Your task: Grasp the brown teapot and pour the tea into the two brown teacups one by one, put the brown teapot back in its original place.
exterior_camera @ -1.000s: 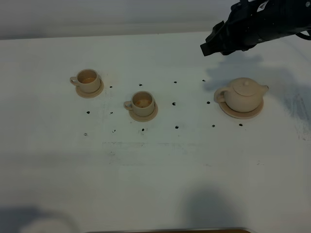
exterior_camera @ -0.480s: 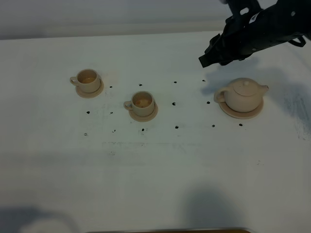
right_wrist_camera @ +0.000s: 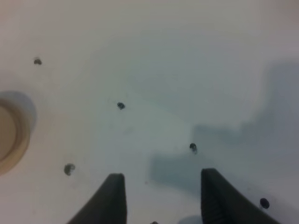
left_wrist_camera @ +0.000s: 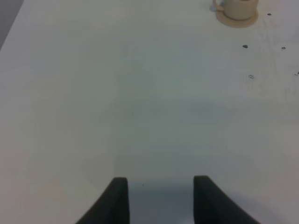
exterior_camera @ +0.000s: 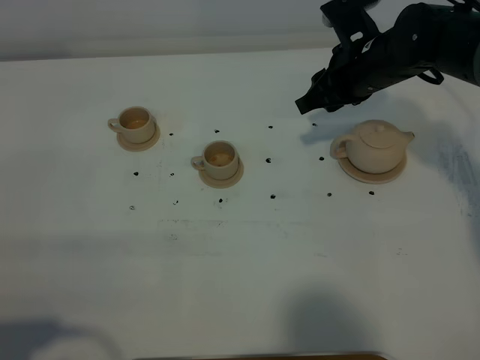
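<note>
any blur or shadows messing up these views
Exterior high: fairly sharp, dim toward the near edge, shadow of the right arm beside the brown teapot. Left wrist: soft, faint shadows. Right wrist: blurriest, fingers out of focus, blocky arm shadow on the table.

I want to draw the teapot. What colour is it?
The teapot is plain beige-tan, with no pattern. The exterior high view shows it best.

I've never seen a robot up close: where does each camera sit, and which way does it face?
Exterior high: mounted above, looking down on the table, teapot and two teacups; the right gripper shows.
Left wrist: looking past the open left gripper toward one teacup.
Right wrist: facing down past the open right gripper at black dots, also seen from above.
</note>
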`<state>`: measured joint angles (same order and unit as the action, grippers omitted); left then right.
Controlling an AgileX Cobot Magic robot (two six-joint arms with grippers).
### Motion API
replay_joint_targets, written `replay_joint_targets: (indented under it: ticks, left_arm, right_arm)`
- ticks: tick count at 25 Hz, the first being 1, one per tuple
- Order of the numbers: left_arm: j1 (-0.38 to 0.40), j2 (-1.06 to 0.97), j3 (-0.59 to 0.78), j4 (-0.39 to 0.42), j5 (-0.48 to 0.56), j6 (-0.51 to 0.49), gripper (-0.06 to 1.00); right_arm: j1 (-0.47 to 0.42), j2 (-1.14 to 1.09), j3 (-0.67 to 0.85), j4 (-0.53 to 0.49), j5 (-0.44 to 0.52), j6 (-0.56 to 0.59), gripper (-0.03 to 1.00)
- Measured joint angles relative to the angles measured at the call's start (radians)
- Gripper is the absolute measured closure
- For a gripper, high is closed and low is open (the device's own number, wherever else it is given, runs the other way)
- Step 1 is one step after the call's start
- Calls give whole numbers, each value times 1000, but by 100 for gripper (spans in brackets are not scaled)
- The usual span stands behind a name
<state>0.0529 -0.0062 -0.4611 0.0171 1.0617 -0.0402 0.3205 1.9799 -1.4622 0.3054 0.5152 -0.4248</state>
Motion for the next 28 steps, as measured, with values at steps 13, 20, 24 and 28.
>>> replay_joint_targets:
  ticks: [13, 20, 24, 28]
  left_arm:
    - [0, 0, 0, 0, 0, 0, 63]
    - [0, 0, 0, 0, 0, 0, 63]
    - [0, 0, 0, 0, 0, 0, 63]
    - [0, 0, 0, 0, 0, 0, 63]
  right_arm:
    - [0, 50, -4, 4, 46, 73, 58]
    - [0, 108, -8, 5, 67, 77, 58]
    - [0, 124, -8, 1, 69, 77, 58]
    - [0, 126, -8, -18, 81, 80, 58]
